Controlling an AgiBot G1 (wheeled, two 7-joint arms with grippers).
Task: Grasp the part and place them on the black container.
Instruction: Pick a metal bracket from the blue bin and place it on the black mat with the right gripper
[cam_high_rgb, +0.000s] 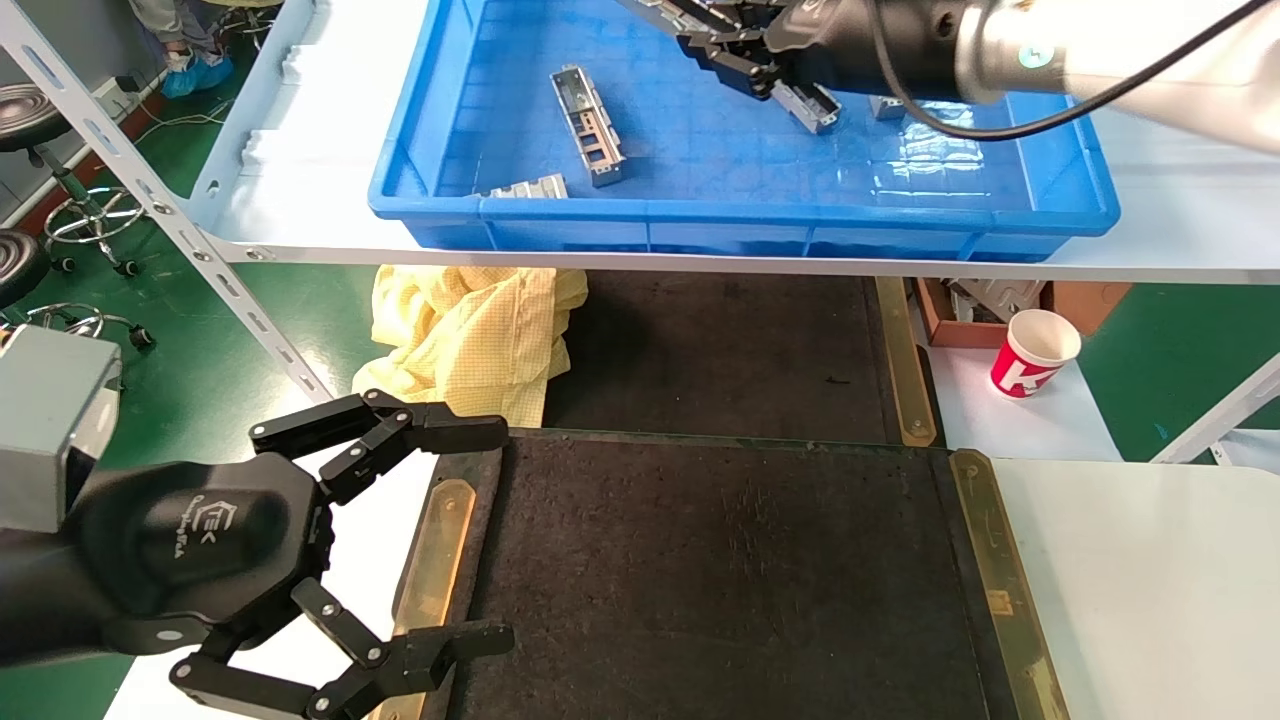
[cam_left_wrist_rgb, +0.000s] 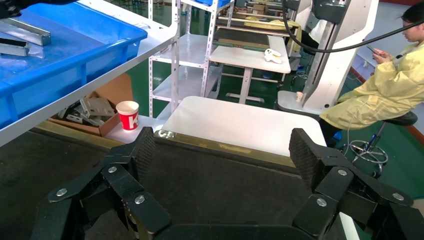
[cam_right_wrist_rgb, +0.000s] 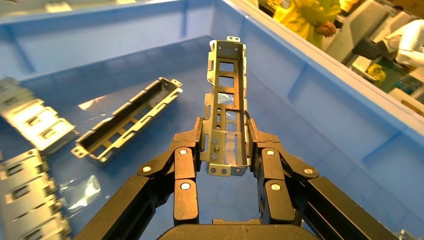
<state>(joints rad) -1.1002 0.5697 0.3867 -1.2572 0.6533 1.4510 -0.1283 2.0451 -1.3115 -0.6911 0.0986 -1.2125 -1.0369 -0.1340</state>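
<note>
Black and spread wide, the left pincer (cam_high_rgb: 480, 530) hovers at the left edge of the black container (cam_high_rgb: 720, 580), its two fingers well apart with nothing between them; the left wrist view (cam_left_wrist_rgb: 225, 155) shows the same open gap over the dark matte tray. A brass-coloured strip (cam_high_rgb: 432, 550) runs along that side of the tray, just beside the fingers. Behind it a crumpled yellow cloth (cam_high_rgb: 470, 335) lies under the white shelf surface (cam_high_rgb: 300, 200).

On that shelf sits the blue plastic bin (cam_high_rgb: 745, 215). Near its front left corner a loose silver bracket (cam_high_rgb: 525, 186) lies against the wall, and another (cam_high_rgb: 588, 125) rests on the bin floor farther in. To the right, inside the bin, the right pincer (cam_high_rgb: 775, 85) is pinching the part (cam_high_rgb: 808, 105); in the right wrist view the part (cam_right_wrist_rgb: 227, 110) stands lengthwise between the fingers (cam_right_wrist_rgb: 185, 165), gripped at its lower end, its rectangular cutouts facing the camera. Whether it touches the bin floor cannot be told. More brackets lie beside it there (cam_right_wrist_rgb: 127, 120).

Farther right, below the shelf, a red-and-white paper cup (cam_high_rgb: 1035, 352) stands near a brown cardboard box (cam_high_rgb: 960, 325).
</note>
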